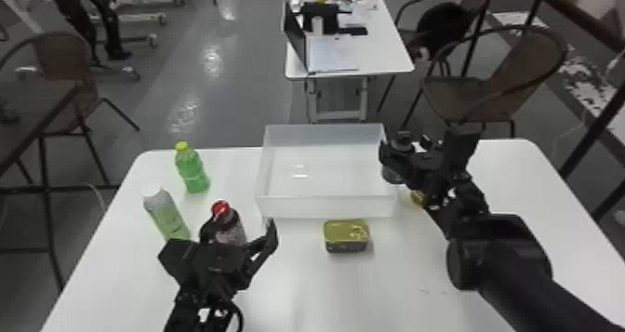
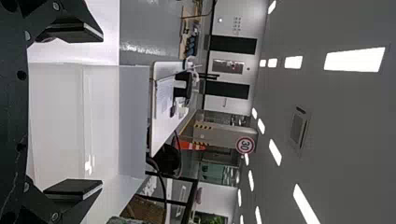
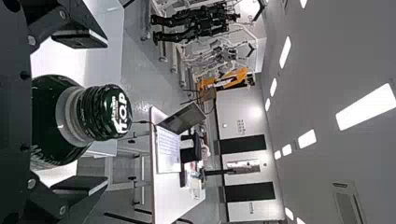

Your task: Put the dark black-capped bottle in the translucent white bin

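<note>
Head view: dark black-capped bottle (image 1: 394,175) was outside the translucent white bin (image 1: 328,206), just beside its right wall, with the right gripper (image 1: 404,143) around its upper part. Bin was near the far edge of the white table (image 1: 307,303). Rectangular tin (image 1: 346,235) with a gold lid sat just in front of the bin, and some yellow item (image 1: 417,197) was half hidden under the right gripper; couldn't tell what it was. Left side had three more bottles: green one (image 1: 191,170) farthest back, white-capped one (image 1: 166,215) nearer, red-capped one (image 1: 231,226) just behind the left gripper (image 1: 241,224) and partly covered by it. Behind the table: a second white table (image 1: 386,59) with an open laptop (image 1: 297,43) on it, chairs (image 1: 497,91) near it. Left wrist view: left gripper (image 2: 102,111) had its jaws wide apart, nothing held between them, bin in sight beyond. Right wrist view: right gripper (image 3: 107,112) had its jaws spread too, one each side of the dark black-capped bottle. Bottle was upright, neck and cap between the fingers (image 3: 79,39), gaps showing on both sides, so straddled, not clamped. Laptop and second white table were in the background there.
</note>
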